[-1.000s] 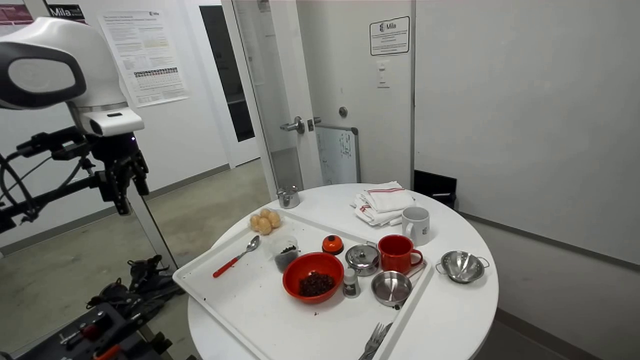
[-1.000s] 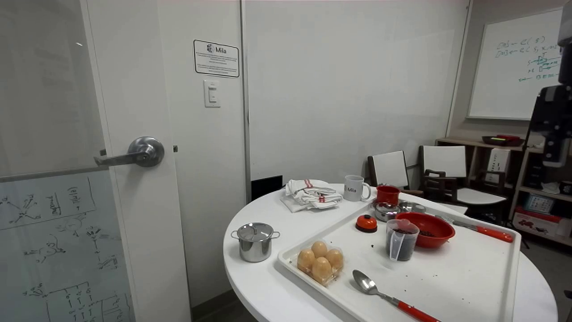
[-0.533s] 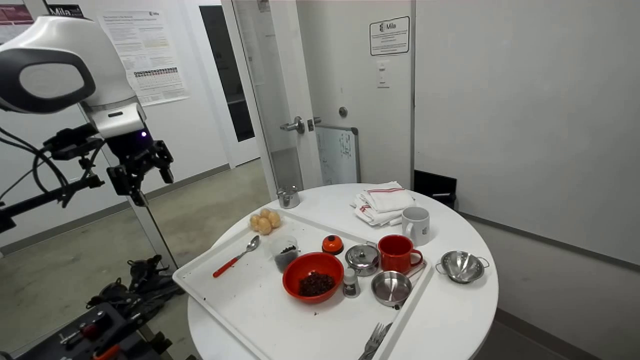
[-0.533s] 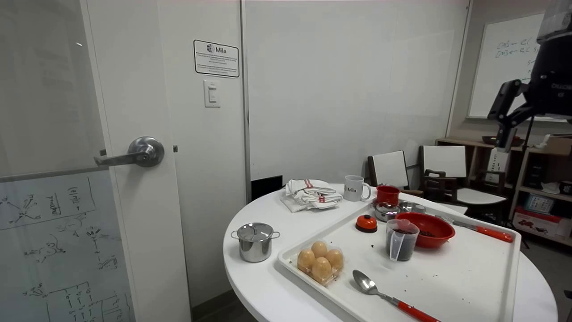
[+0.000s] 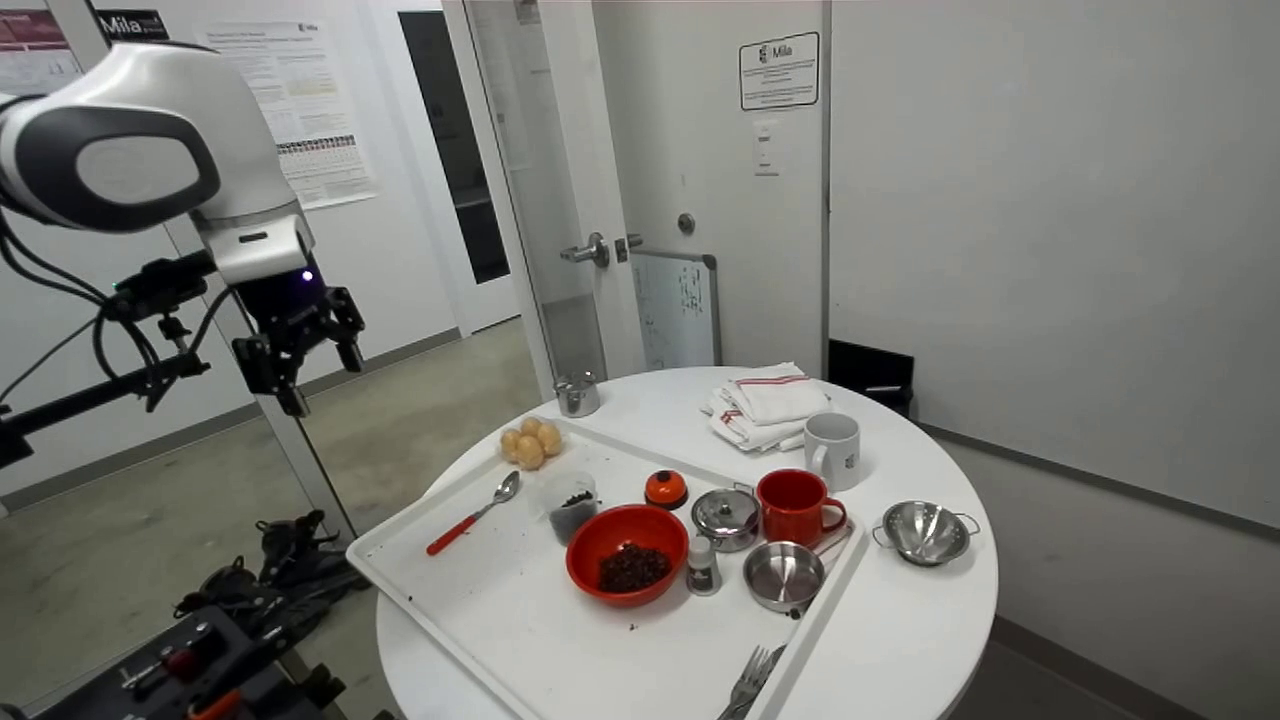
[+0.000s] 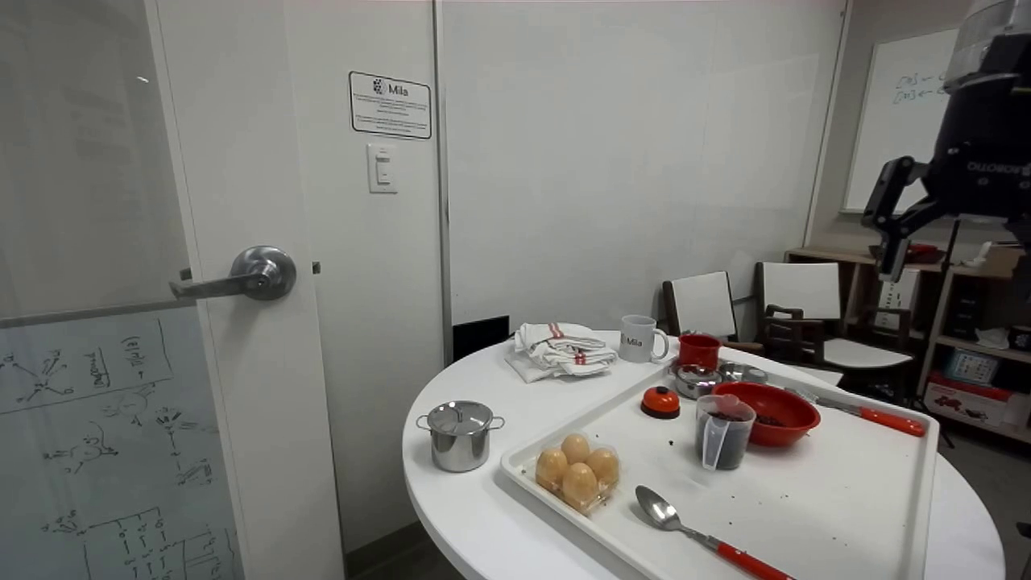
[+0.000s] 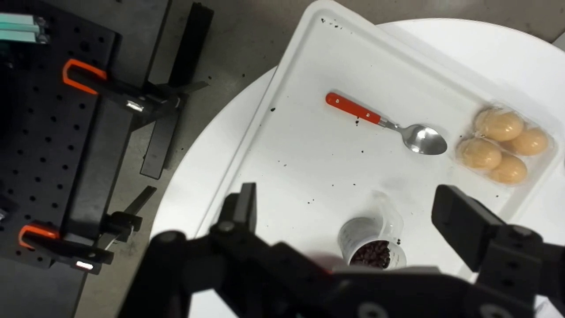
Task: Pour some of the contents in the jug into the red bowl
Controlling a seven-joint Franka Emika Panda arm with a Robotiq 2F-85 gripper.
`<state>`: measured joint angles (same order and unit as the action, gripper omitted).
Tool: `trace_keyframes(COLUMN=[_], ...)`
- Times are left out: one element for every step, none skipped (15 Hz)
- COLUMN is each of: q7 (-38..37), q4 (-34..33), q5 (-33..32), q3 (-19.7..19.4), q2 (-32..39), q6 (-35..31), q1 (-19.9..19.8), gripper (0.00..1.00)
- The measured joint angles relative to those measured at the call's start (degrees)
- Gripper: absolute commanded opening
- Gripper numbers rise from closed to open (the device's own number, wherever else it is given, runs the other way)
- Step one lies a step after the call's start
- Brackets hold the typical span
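The jug [image 5: 572,515] is a small translucent cup with a handle, partly filled with dark beans. It stands upright on the tray beside the red bowl [image 5: 598,548], also in an exterior view [image 6: 727,445]. The wide red bowl holds some dark beans; it shows behind the jug in an exterior view [image 6: 793,420]. My gripper [image 5: 325,388] is open and empty in the air, left of and above the table. In the wrist view the jug [image 7: 354,233] lies below, between the spread fingers [image 7: 346,194]; its lower rim is hidden by the gripper, as is most of the red bowl [image 7: 325,262].
The white tray [image 5: 480,620] carries a red-handled spoon [image 5: 470,518], an egg pack [image 5: 530,445], an orange timer [image 5: 665,490], a shaker [image 5: 702,568], a lidded pot [image 5: 726,520], a red mug [image 5: 792,508] and a steel pan [image 5: 783,576]. Towels [image 5: 768,410] and a grey mug [image 5: 832,450] stand behind.
My arm has moved toward the table, and the gripper has turned so that its fingers show spread apart. The jug, the red bowl and the other things have not moved.
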<state>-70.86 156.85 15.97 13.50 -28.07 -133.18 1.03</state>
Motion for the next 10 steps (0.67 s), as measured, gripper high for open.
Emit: trace_keyframes(q7=[0.4, 0.8, 0.9, 0.9, 0.9, 0.5, 0.1, -0.3, -0.9, -1.6], q4=[-1.1, -2.5, -3.8, -5.1, -6.4, -7.6, -8.6, -9.4, -9.9, -10.3], q5=[-0.1, -0.3, -0.8, -1.3, -1.7, -1.9, -1.9, -1.9, -1.9, -2.1], q3=[-0.9, -1.8, -2.5, -3.1, -3.7, -4.2, -4.7, -4.9, -5.0, -5.0], q2=[2.6, 5.5, 8.6, 11.6, 14.6, 17.3, 19.8, 21.9, 23.8, 25.5], q6=[-0.3, -1.0, -2.2, -3.8, -5.7, -7.7, -9.8, -11.8, -13.6, -15.2], q1=[-0.4, -1.0, -1.6, -2.1, -2.5, -2.8, -2.8, -2.8, -2.6, -2.3], gripper=[1.0, 1.0, 1.0, 1.0, 1.0, 1.0, 1.0, 1.0, 1.0, 1.0])
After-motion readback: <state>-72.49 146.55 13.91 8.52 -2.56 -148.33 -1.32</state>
